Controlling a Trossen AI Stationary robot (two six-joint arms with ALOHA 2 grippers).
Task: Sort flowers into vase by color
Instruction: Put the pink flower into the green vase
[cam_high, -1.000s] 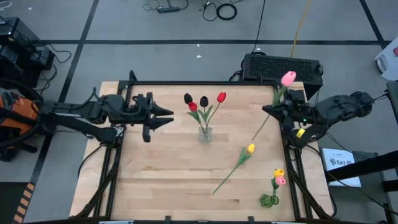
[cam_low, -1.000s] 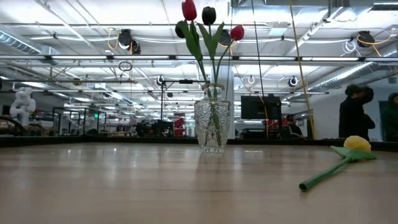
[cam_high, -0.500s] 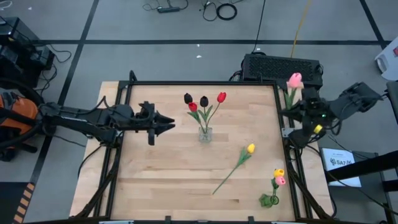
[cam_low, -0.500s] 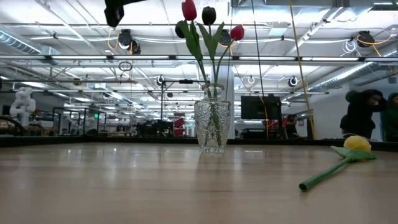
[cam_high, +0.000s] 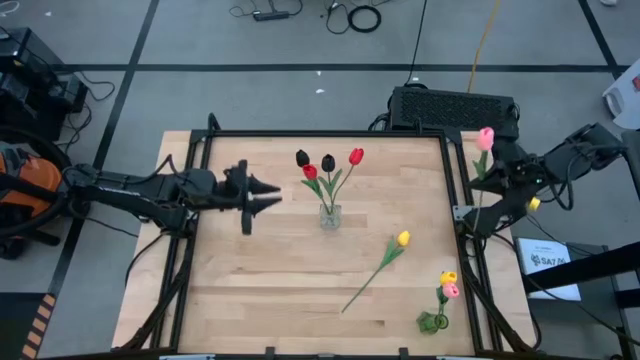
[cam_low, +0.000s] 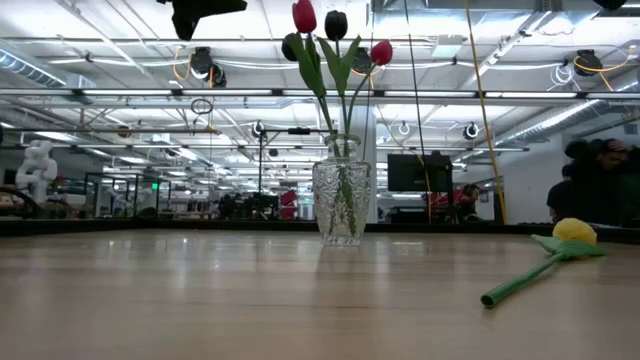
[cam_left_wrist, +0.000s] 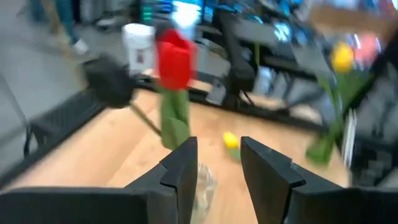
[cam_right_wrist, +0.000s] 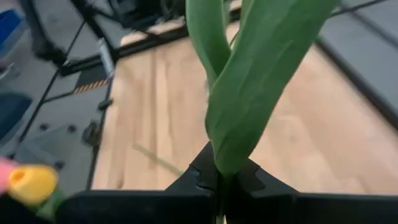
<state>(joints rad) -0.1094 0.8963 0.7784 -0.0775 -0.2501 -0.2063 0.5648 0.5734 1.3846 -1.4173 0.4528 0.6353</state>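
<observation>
A clear glass vase (cam_high: 330, 215) stands mid-table with two red tulips (cam_high: 356, 156) and two black tulips (cam_high: 302, 158) in it; the low view shows the vase (cam_low: 341, 200) too. My left gripper (cam_high: 268, 195) hovers open to the vase's left, pointing at it, and in the left wrist view the gripper (cam_left_wrist: 217, 168) frames the vase (cam_left_wrist: 204, 185). My right gripper (cam_high: 497, 180) is past the table's right edge, shut on a pink tulip (cam_high: 485, 138). A yellow tulip (cam_high: 403, 238) lies flat on the table. My right gripper pinches the pink tulip between its two fingers on the stem, where the green leaves (cam_right_wrist: 231, 124) gather just above the fingertips (cam_right_wrist: 205, 171). The flower is lifted clear of the table. Its pink head (cam_high: 485, 138) stands on the far side of the gripper.
A small bunch with a yellow head (cam_high: 448, 278) and a pink head (cam_high: 452, 291) sits near the table's near right corner. A black box (cam_high: 455, 105) lies behind the far edge. A black frame (cam_high: 458, 215) borders the table. People show far off in the room (cam_low: 590, 185).
My right gripper has carried the pink tulip toward the table's right, from over the right edge to beyond it. The tulip's long stem, which slanted across the table, has swung clear of the tabletop. My left gripper has come into the top of the low view.
</observation>
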